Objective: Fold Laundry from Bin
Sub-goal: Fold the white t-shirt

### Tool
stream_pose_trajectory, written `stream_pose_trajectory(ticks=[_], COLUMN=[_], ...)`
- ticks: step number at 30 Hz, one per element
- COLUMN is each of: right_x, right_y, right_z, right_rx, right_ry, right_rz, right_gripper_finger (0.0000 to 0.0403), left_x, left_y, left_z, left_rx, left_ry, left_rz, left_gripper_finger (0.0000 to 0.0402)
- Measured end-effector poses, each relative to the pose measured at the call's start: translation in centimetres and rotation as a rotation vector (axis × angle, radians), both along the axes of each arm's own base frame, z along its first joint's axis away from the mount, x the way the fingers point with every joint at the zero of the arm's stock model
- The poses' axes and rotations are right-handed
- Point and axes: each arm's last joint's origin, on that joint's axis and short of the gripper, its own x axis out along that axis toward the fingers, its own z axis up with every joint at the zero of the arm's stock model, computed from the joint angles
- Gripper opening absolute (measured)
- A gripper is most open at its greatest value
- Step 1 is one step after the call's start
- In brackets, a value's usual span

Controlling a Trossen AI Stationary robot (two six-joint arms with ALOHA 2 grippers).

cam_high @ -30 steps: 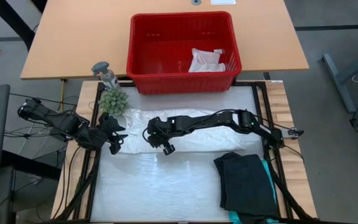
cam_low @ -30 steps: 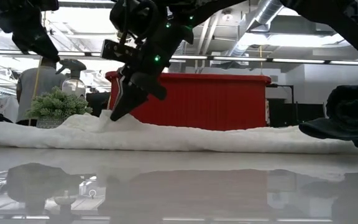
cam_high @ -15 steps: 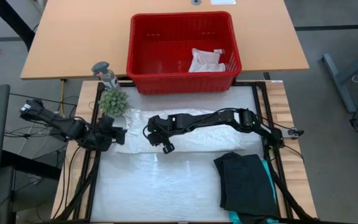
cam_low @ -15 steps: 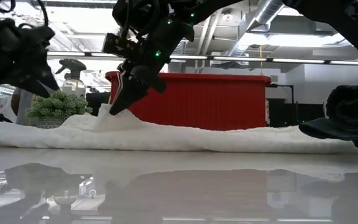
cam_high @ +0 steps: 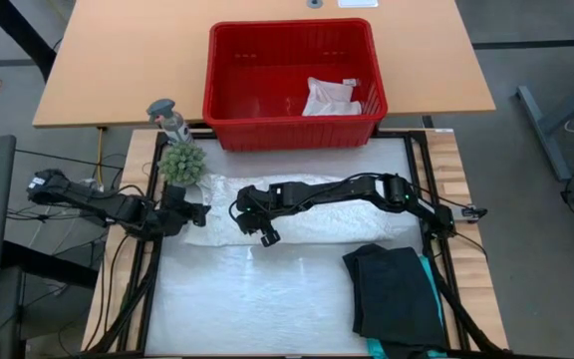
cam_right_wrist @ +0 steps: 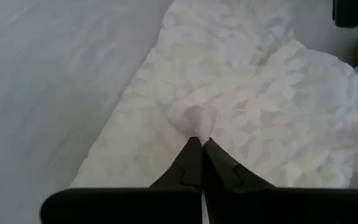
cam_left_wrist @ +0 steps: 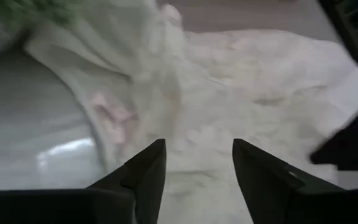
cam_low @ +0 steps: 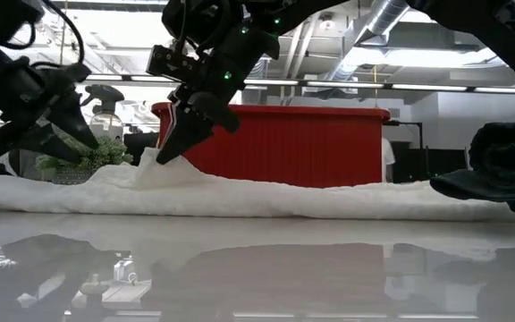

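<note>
The large white lacy top [cam_high: 317, 225] lies spread across the middle of the table [cam_high: 247, 309]. My right gripper [cam_high: 238, 211] reaches in from the right and is shut on the top near its left end [cam_low: 172, 154]. My left gripper [cam_high: 198, 211] stands open low over the top's left end [cam_left_wrist: 185, 106], its fingers slanting down [cam_low: 77, 136]; I see nothing between them. The red bin [cam_high: 292, 125] stands beyond the table's far edge with a small white cloth [cam_high: 331, 97] inside. A folded black garment [cam_high: 395, 294] lies on a teal one [cam_high: 430, 289] at the near right. My right gripper pinches a small raised fold of the white top [cam_right_wrist: 194, 118] between its two shut fingertips [cam_right_wrist: 191, 158], near the top's left end. The fingers slant down from above. The cloth rises into a small peak [cam_low: 155, 161] at the fingers; the rest lies on the table.
A small green plant [cam_high: 182, 162] and a spray bottle [cam_high: 170, 120] stand at the table's far left corner, close to my left gripper. The near left part of the table is bare and glossy [cam_high: 237, 299].
My left gripper has come down from high above the table's left side to just over the white top's left end, rolling as it sank. My right gripper has kept still, holding the cloth's peak.
</note>
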Motion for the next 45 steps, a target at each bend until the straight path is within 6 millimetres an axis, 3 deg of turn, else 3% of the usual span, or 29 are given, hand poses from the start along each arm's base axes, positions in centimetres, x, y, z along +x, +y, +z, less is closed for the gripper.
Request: stream_pose_trajectory(ticks=[7,22,26,34,45], right_x=[0.0,0.0,0.0,-0.1,-0.6], right_y=[0.0,-0.4,-0.6,-0.6,-1.7], right_z=[0.0,0.0,0.0,-0.1,-0.4], right_rx=[0.0,0.0,0.001,0.001,0.024], right_ry=[0.0,0.002,0.003,0.018,0.065], right_rz=[0.0,-0.006,-0.01,-0.012,-0.07], right_gripper_finger=[0.0033,0.0033,0.0025,0.0031,0.0032], left_x=[0.4,3.4,3.7,3.7,3.4], left_y=[1.1,2.4,2.6,3.0,2.7], left_z=[-0.4,-1.5,-1.5,-1.3,2.0], left_rx=[0.036,0.039,0.012,0.013,-0.092], left_ry=[0.122,0.221,0.202,0.191,0.1], left_rz=[-0.042,-0.149,-0.172,-0.175,-0.198], left_gripper_finger=[0.0219,0.0218,0.0178,0.0013,0.0])
